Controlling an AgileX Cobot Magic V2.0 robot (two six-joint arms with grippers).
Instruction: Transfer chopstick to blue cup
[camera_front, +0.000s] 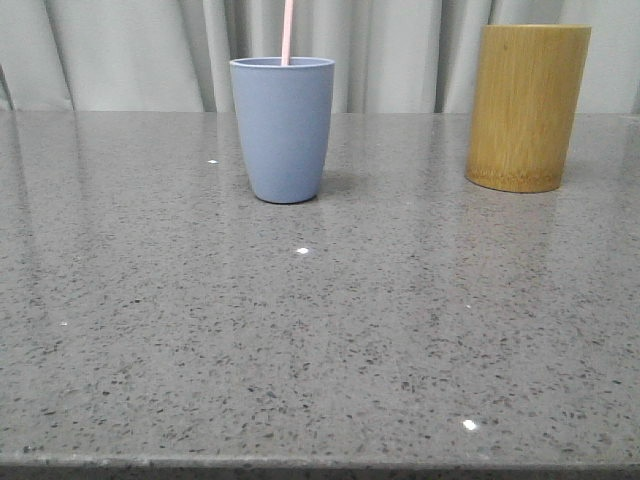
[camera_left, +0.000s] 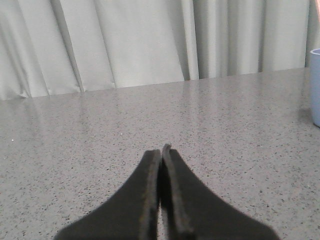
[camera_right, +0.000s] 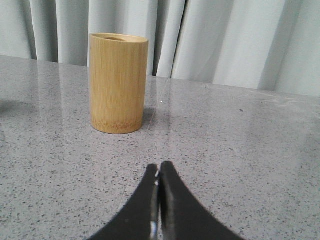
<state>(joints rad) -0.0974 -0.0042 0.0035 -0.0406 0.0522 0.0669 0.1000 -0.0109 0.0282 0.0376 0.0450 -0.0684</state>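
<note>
- Grippers first, since they sit nearest us: the left gripper (camera_left: 161, 152) and right gripper (camera_right: 159, 170) both have their fingers pressed together with nothing between them, hovering low over the grey table (camera_front: 320, 330).
- Further out, the blue cup (camera_front: 283, 128) stands upright, and we see it peeking in at the edge of the left wrist view, so we'd say the left arm is the nearer one.
- One pink chopstick (camera_front: 287, 30) already stands in that cup, long axis nearly vertical, running out of the top of the frame.
- The bamboo holder (camera_front: 527, 105) faces the right gripper; we can't tell if anything's left inside.
</note>
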